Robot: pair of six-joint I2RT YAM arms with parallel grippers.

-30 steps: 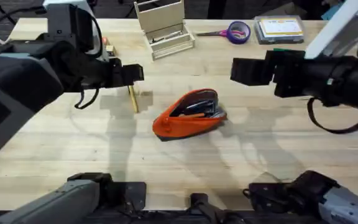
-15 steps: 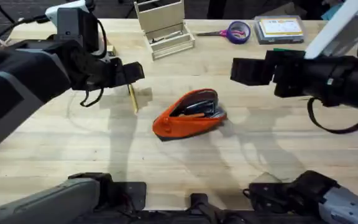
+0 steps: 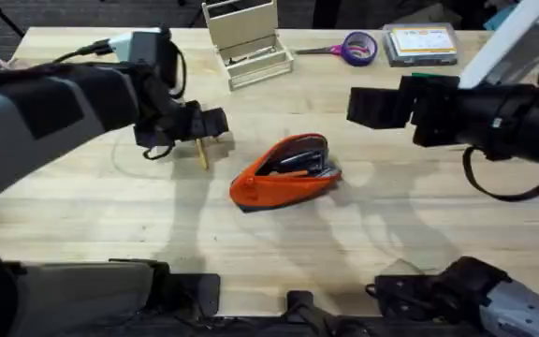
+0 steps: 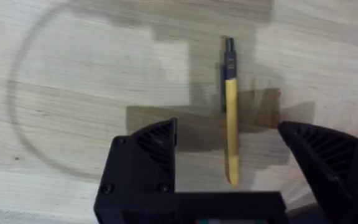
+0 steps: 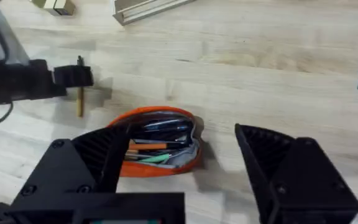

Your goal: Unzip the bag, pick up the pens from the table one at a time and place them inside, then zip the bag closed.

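Yellowish-tan pen (image 4: 230,124): flat on the table (image 3: 110,215), at nine o'clock of the bag (image 3: 284,173). Since a second ago the left gripper (image 4: 229,162) has come down over it, so pickup looks imminent. Its jaws are spread wide, straddling the pen, gripping nothing. Bag: unzipped, pens inside. Right gripper (image 5: 213,162): jaws wide, empty, behind and to the right of the bag.

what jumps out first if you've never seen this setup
The orange bag lies unzipped in the middle of the table, pens showing inside it. To its left, the left gripper hangs open over a yellowish-tan pen lying on the wood. The right gripper hovers open behind and to the right of the bag.
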